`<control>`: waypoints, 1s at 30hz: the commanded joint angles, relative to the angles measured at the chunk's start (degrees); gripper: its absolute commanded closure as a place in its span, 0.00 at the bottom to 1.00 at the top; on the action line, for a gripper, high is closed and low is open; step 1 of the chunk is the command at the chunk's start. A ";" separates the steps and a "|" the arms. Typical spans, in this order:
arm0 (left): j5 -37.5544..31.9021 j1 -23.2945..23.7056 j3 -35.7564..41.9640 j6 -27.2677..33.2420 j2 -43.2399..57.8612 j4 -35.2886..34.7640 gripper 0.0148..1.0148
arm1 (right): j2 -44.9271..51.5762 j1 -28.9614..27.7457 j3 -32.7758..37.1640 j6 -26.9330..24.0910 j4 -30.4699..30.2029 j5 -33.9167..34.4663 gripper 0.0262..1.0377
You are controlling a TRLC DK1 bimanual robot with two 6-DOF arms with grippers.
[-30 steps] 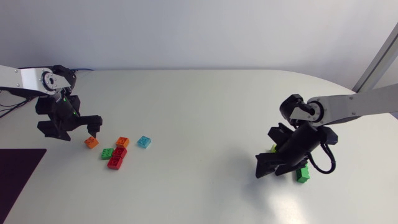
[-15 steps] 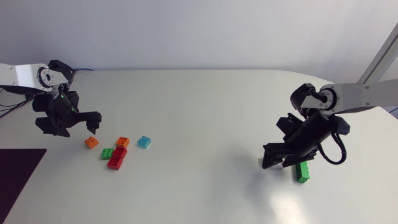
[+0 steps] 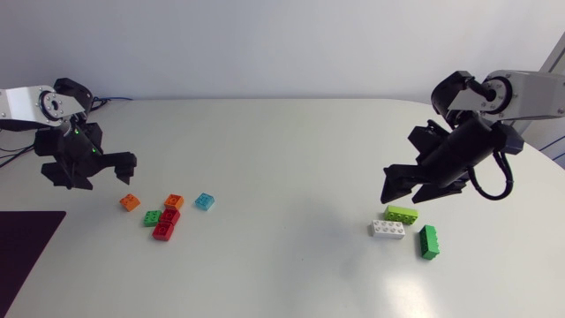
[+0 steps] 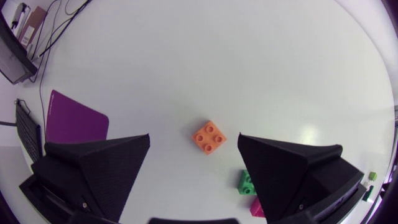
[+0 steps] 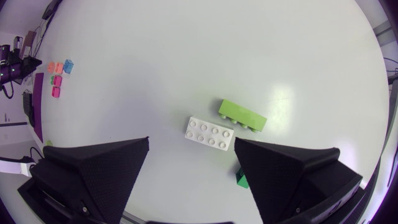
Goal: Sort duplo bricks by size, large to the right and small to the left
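Bricks lie in two clusters on the white surface (image 3: 282,150): six small bricks (image 3: 165,227) at lower left and three large bricks (image 3: 402,214) at lower right. Above them hang the left gripper (image 3: 93,173) and the right gripper (image 3: 404,191), fingers spread apart, gripping nothing.

Left wrist view: a finger of our left tool (image 4: 194,135) covers part of the small green brick (image 4: 244,182) and most of the red brick (image 4: 255,207) beside it. Right wrist view: our right tool (image 5: 191,141) hides all but a corner of the dark green brick (image 5: 240,181); the small bricks (image 5: 58,73) far across the surface (image 5: 186,56) are too tiny for us to count studs. Head view: our left arm (image 3: 26,102), right arm (image 3: 530,88) and the dark mat (image 3: 22,247) run off the edges.
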 commanded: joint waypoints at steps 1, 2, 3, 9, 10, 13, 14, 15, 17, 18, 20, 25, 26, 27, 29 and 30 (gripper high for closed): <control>0.78 2.64 0.80 0.21 4.18 0.13 0.03 | -2.19 -0.35 0.21 1.83 -1.98 0.27 0.05; 3.24 3.43 1.24 0.65 5.05 0.13 0.03 | -3.07 -0.35 0.12 2.27 -2.33 0.27 0.05; 7.11 4.31 1.50 1.71 5.67 0.13 0.03 | -4.04 -0.26 -0.05 2.36 -2.60 0.27 0.05; 11.68 2.99 1.77 2.85 7.60 0.22 0.03 | -5.88 0.09 -1.11 3.50 -2.95 0.18 0.05; 11.59 2.20 1.85 2.85 7.69 0.22 0.03 | -5.88 0.18 -1.28 3.77 -2.77 0.18 0.05; 11.59 0.44 2.82 2.50 8.57 0.66 0.03 | -6.06 0.62 -2.34 4.12 -1.90 0.01 0.05; 11.51 -0.26 3.35 2.23 9.10 0.66 0.03 | -6.06 0.62 -2.78 4.12 -1.63 0.01 0.05; 11.33 -0.79 3.61 1.88 9.54 0.66 0.03 | -6.06 0.62 -3.13 4.12 -1.37 -0.08 0.05; 10.80 -1.75 3.87 1.18 9.98 0.66 0.03 | -6.15 0.53 -3.83 3.85 -1.02 -0.26 0.05; 10.28 -2.02 3.96 1.00 10.24 0.75 0.03 | -6.15 0.44 -4.10 3.68 -1.02 -0.35 0.05; 9.40 -2.28 4.14 0.74 10.33 0.75 0.05 | -6.15 0.18 -4.45 3.33 -0.93 -0.43 0.05; 7.73 -1.66 3.79 0.30 9.62 0.57 0.09 | -6.76 0.00 -5.50 2.80 -0.58 -0.52 0.05; 6.94 -1.66 3.70 0.30 9.62 0.48 0.09 | -6.85 0.18 -5.76 2.80 -0.31 -0.52 0.05; 6.06 -1.66 3.70 0.30 9.62 0.48 0.09 | -6.85 0.36 -6.03 2.89 -0.05 -0.52 0.05; 5.27 -1.49 3.79 0.30 9.80 0.48 0.09 | -6.85 0.71 -6.56 2.97 0.39 -0.79 0.05; 5.27 -1.49 3.87 0.39 9.89 0.31 0.09 | -6.94 0.71 -6.91 3.06 0.65 -1.05 0.05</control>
